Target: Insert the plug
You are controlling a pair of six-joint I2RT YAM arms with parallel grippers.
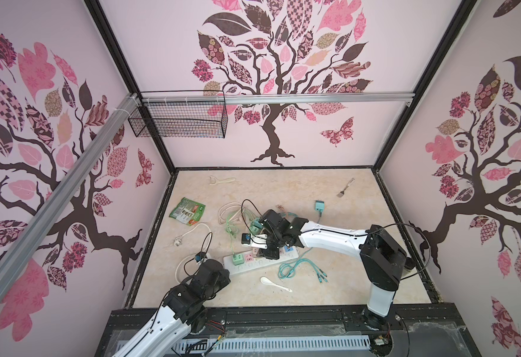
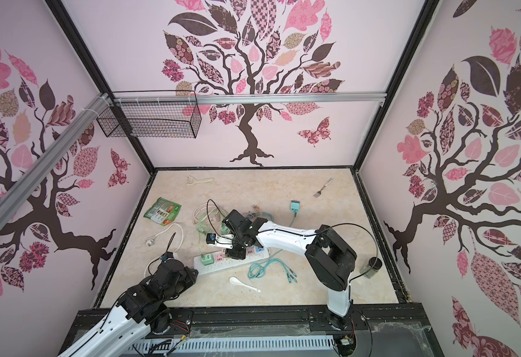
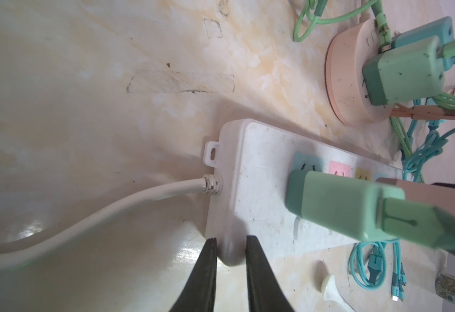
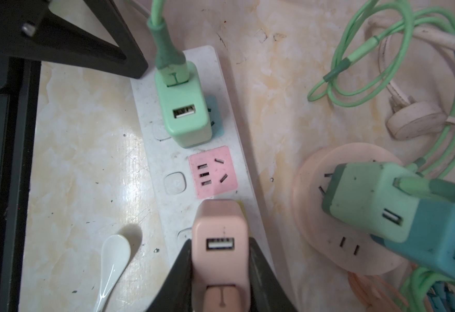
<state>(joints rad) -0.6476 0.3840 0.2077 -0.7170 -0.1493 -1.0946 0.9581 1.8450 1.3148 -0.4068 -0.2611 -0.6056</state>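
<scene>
My right gripper (image 4: 219, 240) is shut on a pink charger plug (image 4: 219, 224), which has a pink cable in one of its USB ports. It holds the plug upright over the white power strip (image 4: 150, 151), just past the empty pink socket (image 4: 212, 173), and the plug covers the yellow socket (image 4: 242, 208). Whether its prongs are in is hidden. A green charger (image 4: 185, 118) sits in the strip's blue socket. My left gripper (image 3: 231, 239) is closed on the corner of the strip (image 3: 261, 167) at its cord end.
A round pink socket hub (image 4: 329, 243) with green and blue chargers lies beside the strip. A white spoon (image 4: 113, 259) and teal cables (image 1: 299, 269) lie in front. A green packet (image 1: 187, 213), a peeler (image 1: 222, 180), a small spatula (image 1: 345, 188) and a jar (image 2: 373, 265) lie farther off.
</scene>
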